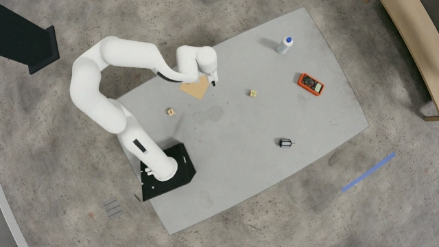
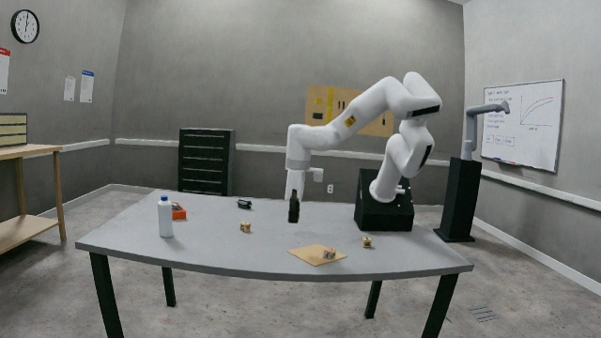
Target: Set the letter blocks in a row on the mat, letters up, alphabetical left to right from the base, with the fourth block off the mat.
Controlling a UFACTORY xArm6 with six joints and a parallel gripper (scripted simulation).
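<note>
A tan mat (image 1: 194,87) lies on the grey table; it also shows near the front edge in the exterior view (image 2: 316,253). One lettered block (image 2: 330,253) sits on the mat; the arm hides it from above. A second block (image 1: 171,111) (image 2: 366,241) lies off the mat near the base. A third block (image 1: 252,92) (image 2: 244,227) lies off the mat toward the table's middle. My gripper (image 2: 293,217) (image 1: 213,82) hangs above the table just beyond the mat's edge. It is shut on the fourth block, which the dark fingers, seen edge-on, hide.
A white bottle (image 1: 285,45) (image 2: 164,217) and an orange multimeter (image 1: 310,84) (image 2: 177,211) stand at the far side from the base. A small dark object (image 1: 285,143) (image 2: 243,204) lies apart. The black base box (image 1: 168,176) (image 2: 383,207) sits at the middle of a short table edge.
</note>
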